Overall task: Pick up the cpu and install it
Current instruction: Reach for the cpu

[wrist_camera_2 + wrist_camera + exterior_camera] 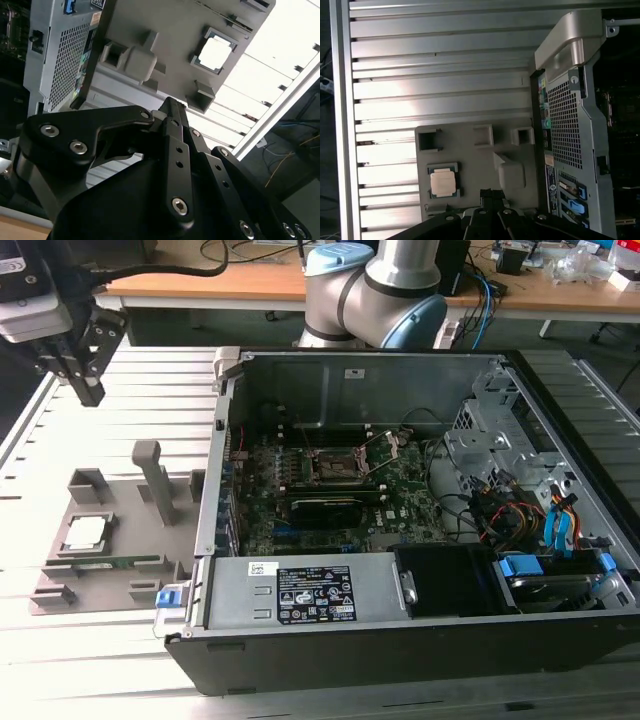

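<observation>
Near one edge of the grey plastic holder [125, 590] sits the square silver-topped cpu [85, 532]; the black gripper [90, 398] hangs apart, closed and empty. Descending closed could strike it.

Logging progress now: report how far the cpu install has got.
Nothing done yet: the cpu lies in its grey holder beside the case. In hand: nothing; the gripper hangs shut above the table, apart from the cpu. Left: picking it up and seating it in the socket.
</observation>
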Robot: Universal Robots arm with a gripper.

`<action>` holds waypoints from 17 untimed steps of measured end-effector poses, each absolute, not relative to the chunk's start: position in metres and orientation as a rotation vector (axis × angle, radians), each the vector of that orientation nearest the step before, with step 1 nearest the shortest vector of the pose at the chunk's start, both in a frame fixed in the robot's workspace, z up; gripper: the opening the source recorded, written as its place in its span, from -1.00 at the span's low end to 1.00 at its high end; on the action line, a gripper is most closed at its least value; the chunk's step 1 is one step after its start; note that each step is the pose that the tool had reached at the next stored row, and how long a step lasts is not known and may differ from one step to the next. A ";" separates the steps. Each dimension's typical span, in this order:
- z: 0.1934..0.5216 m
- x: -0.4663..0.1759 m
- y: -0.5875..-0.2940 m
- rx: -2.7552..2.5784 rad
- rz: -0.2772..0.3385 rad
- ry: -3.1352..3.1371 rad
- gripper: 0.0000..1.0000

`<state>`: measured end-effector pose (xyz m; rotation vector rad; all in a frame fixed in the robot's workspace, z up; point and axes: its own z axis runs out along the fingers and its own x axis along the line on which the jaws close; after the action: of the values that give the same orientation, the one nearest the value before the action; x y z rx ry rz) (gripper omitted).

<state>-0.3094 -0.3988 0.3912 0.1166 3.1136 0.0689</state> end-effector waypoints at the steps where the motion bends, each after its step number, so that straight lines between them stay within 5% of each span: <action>1: 0.391 -0.313 -0.399 0.117 0.069 3.114 -0.79; 17: 0.388 -0.353 -0.402 0.116 0.069 3.114 -0.79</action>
<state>-0.3530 -0.4023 0.3878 0.1164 3.1136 0.0689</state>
